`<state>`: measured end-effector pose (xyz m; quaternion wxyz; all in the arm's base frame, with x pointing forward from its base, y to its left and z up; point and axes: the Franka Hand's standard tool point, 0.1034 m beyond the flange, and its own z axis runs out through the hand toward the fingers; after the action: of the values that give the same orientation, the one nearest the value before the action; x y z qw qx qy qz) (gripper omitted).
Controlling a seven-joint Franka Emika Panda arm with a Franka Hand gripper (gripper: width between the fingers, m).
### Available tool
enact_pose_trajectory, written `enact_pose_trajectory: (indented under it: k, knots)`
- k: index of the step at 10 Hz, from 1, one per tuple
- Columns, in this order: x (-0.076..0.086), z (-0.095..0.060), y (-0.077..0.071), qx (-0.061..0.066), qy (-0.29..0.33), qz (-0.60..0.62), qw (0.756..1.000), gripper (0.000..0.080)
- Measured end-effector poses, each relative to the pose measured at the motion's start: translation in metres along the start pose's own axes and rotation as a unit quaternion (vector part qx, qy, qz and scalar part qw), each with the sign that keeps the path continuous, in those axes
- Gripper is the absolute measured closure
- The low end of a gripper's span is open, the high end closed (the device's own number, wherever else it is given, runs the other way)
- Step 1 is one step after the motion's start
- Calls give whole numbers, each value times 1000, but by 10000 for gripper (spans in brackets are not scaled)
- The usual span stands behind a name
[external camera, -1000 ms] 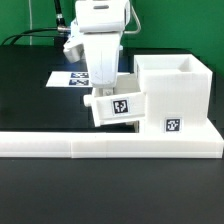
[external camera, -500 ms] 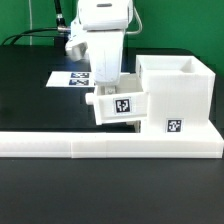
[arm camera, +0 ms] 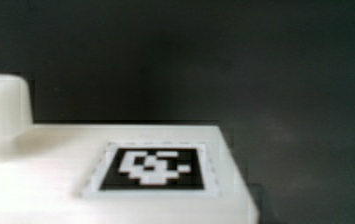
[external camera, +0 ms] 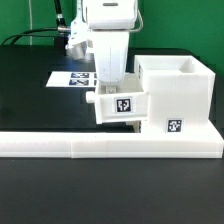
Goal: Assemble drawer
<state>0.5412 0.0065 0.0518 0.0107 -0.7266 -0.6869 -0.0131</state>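
White tray (external camera: 118, 106) partway out of housing (external camera: 175, 95)

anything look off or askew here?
Nothing stands out. The tray sits level, partway in the housing, with the gripper above it. The marker board lies flat on the table, and the border rail looks intact.

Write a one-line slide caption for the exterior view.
Panda gripper holding a tagged white tray partway out of the side of the drawer housing, beside the border rail.
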Motion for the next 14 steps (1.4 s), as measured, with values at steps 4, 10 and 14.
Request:
enact_pose_trajectory:
  k: [4, 10, 14]
  knots:
    - [2, -2, 2, 8, -12, -29, 999, 752]
    - [2, -3, 5, -3, -21, -67, 998, 752]
    - [2, -2, 5, -4, -22, -44, 999, 752]
